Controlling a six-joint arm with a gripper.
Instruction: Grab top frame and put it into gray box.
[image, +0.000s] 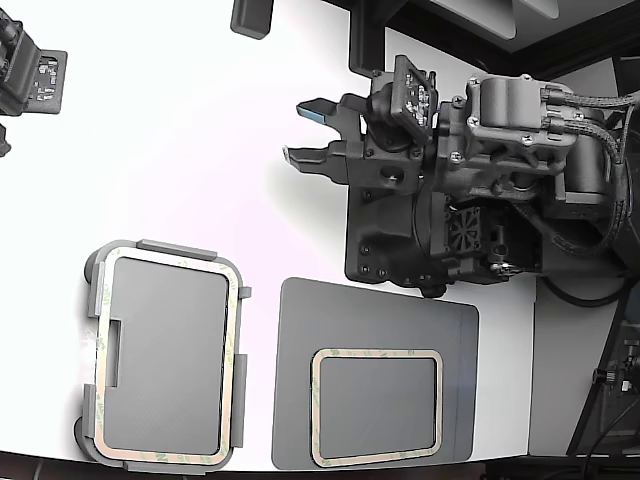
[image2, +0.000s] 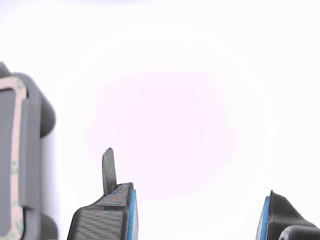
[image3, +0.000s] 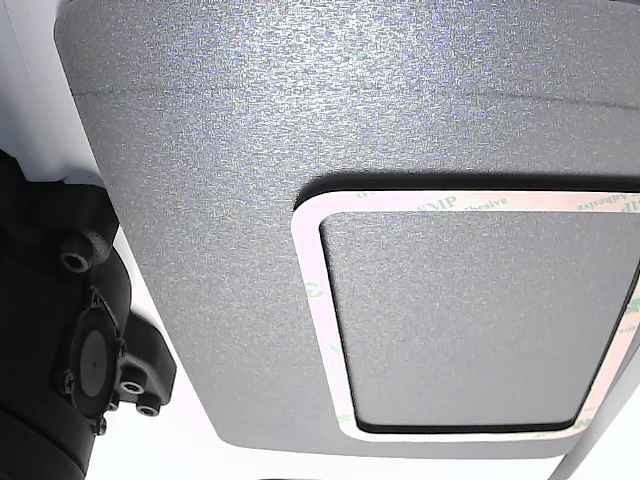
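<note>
While a frame already lies in the gray box (image: 97, 300) at the exterior view's left, the top frame (image: 376, 354), faintly printed "SMP adhesive", rests on the dark mat (image: 375, 310); above, the gripper (image: 305, 132) hovers wide apart, empty

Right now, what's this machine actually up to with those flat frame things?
Nothing is being held. The robot's gripper hangs open and empty over bare white table. One beige frame lies on a dark gray mat. The light gray box, at the exterior view's left, already has a frame lying in it.
</note>
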